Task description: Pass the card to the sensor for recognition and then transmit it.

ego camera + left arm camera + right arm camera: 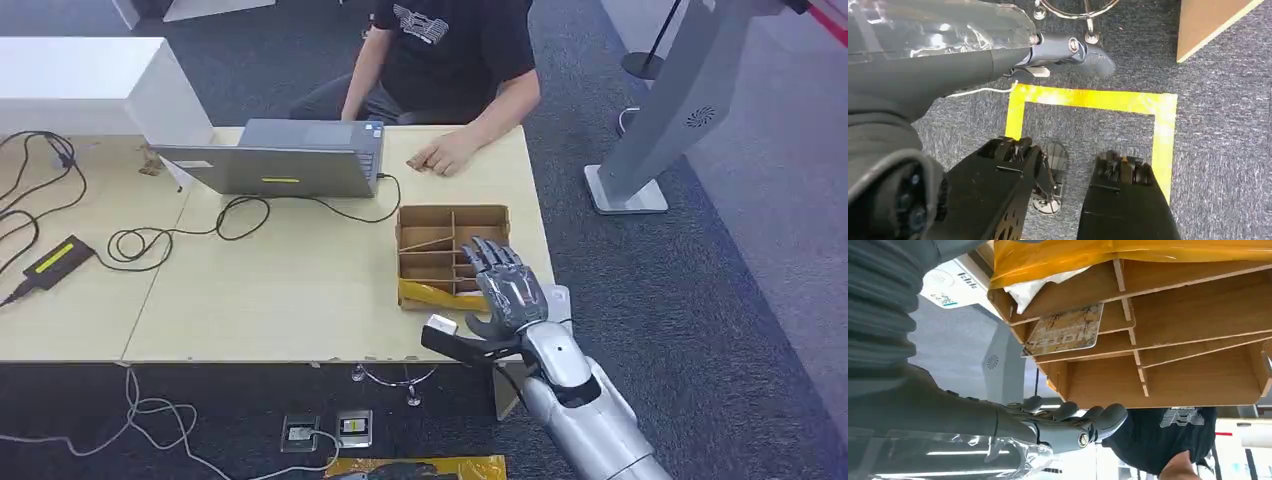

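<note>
- The right hand point(508, 290) hovers over the near right side of the cardboard divider box point(452, 218) on the table point(260, 300), fingers spread wide and straight, thumb out to the side, holding nothing
- The card point(1065, 330), patterned and pale brown, leans tilted in one of the box's narrow slots; in the right wrist view it sits next to a compartment stuffed with white material under a yellow wrapping point(1128, 252)
- The left hand point(1068, 52) hangs low beside the body over the carpet and the yellow floor tape point(1093, 99), fingers open, holding nothing
- The step in hand looks like fetching the card: the fingers should come down along the slot, not across the thin dividers, and pinch the card's exposed upper edge between thumb and finger
- A firm pinch matters, since a thin card probably slips or twists
- Likely risks: catching a divider or dragging the light box
- A person point(455, 45) sits across the table behind a laptop point(275, 160)
</note>
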